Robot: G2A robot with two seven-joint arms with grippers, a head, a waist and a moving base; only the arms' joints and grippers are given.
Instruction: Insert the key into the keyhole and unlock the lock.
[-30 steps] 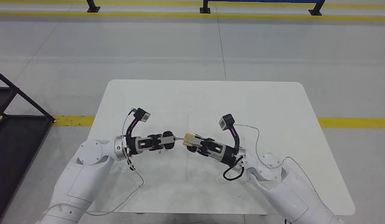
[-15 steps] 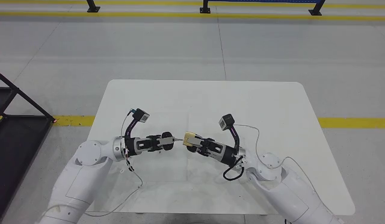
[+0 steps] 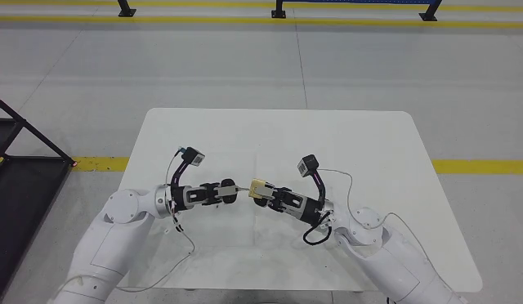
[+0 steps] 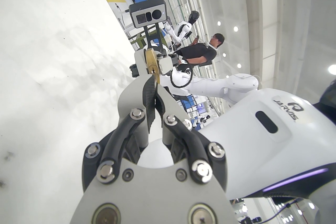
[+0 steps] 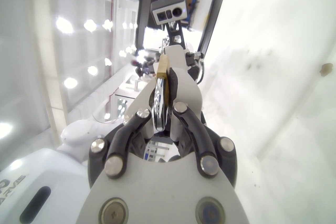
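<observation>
Both arms hold their things in the air over the white table point(image 3: 359, 140), tip to tip. My right gripper point(image 3: 265, 192) point(image 5: 164, 78) is shut on the brass padlock point(image 3: 258, 187) point(image 5: 163, 66), its fingers closed on the silver shackle point(image 5: 160, 96). The lock's keyhole end point(image 4: 151, 68) faces my left gripper point(image 3: 235, 191) point(image 4: 153, 78). That gripper is shut on the key point(image 3: 243, 190), whose small blade reaches to the keyhole. I cannot tell how deep the blade sits.
The tabletop under the two grippers is bare white. A black frame point(image 3: 24, 140) stands off the table's left side. Yellow floor lines point(image 3: 474, 166) run past the table's sides.
The left gripper drew back a little from the lock half a second ago and is close to it again. The right arm has kept still.
</observation>
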